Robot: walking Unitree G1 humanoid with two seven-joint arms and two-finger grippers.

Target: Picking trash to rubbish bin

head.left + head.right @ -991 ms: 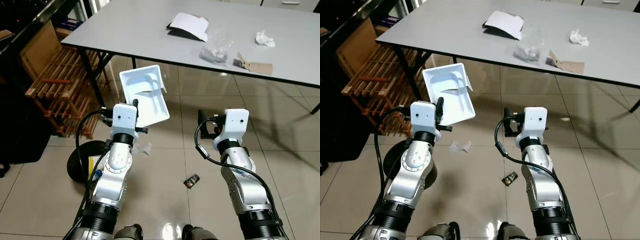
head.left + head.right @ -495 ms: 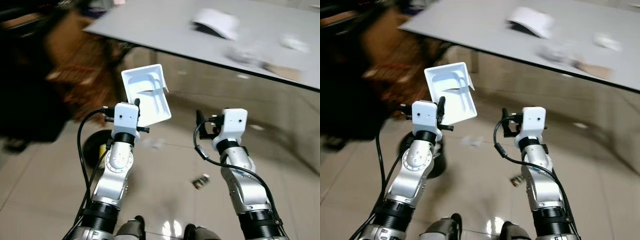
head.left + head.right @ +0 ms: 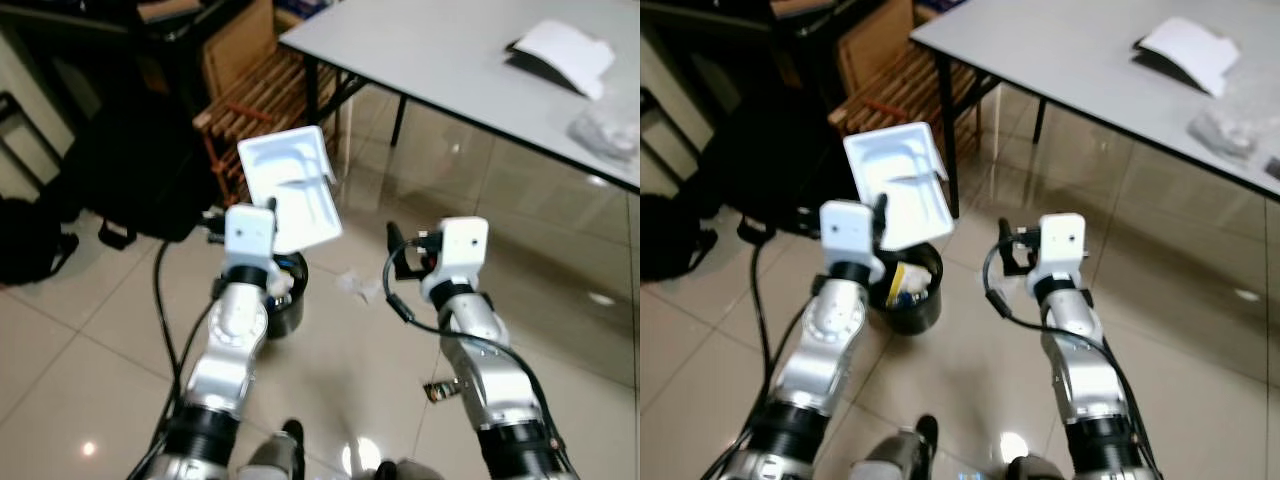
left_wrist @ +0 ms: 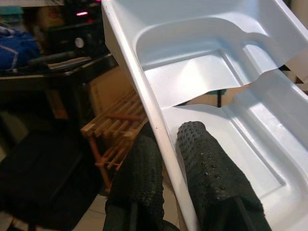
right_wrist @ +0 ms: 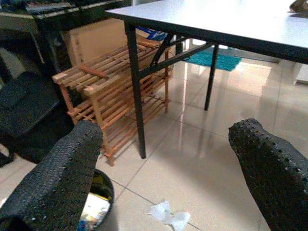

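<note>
- Nearest, both silver arms are raised in front of the robot above a tiled floor [image 3: 90, 350].
- Left gripper [image 4: 168, 159]: the two black fingers are pinched tight on the rim of a white plastic tray [image 3: 290, 190], one finger inside the tray and one outside. The tray is held up, tilted, above the arm.
- Right gripper [image 5: 168, 159]: fingers spread wide apart, holding nothing.
- Black rubbish bin [image 3: 910, 300]: stands on the floor just beyond the left arm, below the tray, with trash visible inside.
- Crumpled white scrap [image 3: 358, 286]: lies on the floor between the two arms, near the bin.
- Small dark wrapper [image 3: 437, 392]: on the floor beside the right arm.
- Beyond: wooden slatted rack [image 3: 260, 105] and black bag [image 3: 130, 170].
- Farthest: grey table [image 3: 440, 50] carrying folded white paper [image 3: 560, 50] and a clear plastic bag [image 3: 608, 130].
</note>
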